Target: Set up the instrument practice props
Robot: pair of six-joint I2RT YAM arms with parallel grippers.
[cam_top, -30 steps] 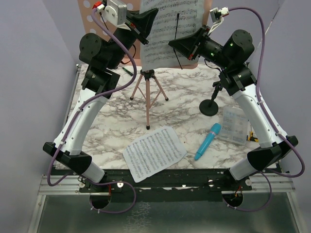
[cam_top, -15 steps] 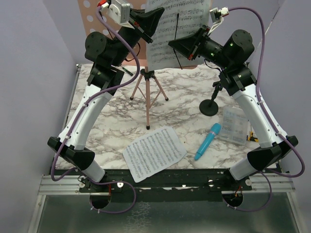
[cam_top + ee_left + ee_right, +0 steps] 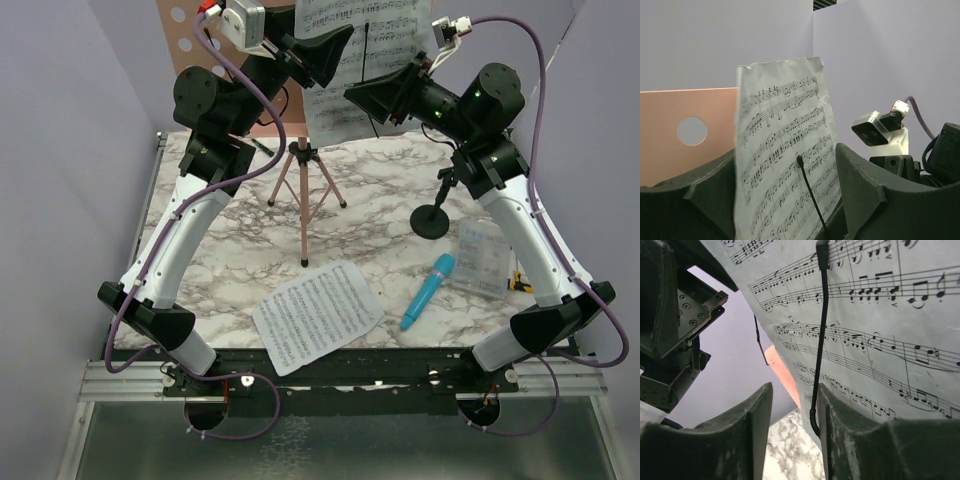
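Observation:
The pink music stand (image 3: pixel 180 45) stands at the back on tripod legs (image 3: pixel 303 195). One white sheet-music page (image 3: pixel 350 100) leans on it under a thin black retaining wire (image 3: pixel 367 45). My left gripper (image 3: pixel 335 48) is open at the page's left edge. From the left wrist, the page (image 3: pixel 785 125) stands between the spread fingers of the left gripper (image 3: pixel 785 167). My right gripper (image 3: pixel 383 95) is open at the page's lower right. In its wrist view, the right gripper (image 3: pixel 792 402) straddles the edge of the page (image 3: pixel 880 340). A second page (image 3: pixel 317 315), the blue microphone (image 3: pixel 428 291) and the black mic stand (image 3: pixel 432 220) are on the table.
A clear plastic box (image 3: pixel 483 258) lies at the right, beside the microphone. A small dark stick (image 3: pixel 262 146) lies near the back left by the left arm. The marble tabletop (image 3: pixel 230 250) is walled by purple panels on both sides.
Both grippers have opened and let go of the page on the stand. The left gripper has shifted right.

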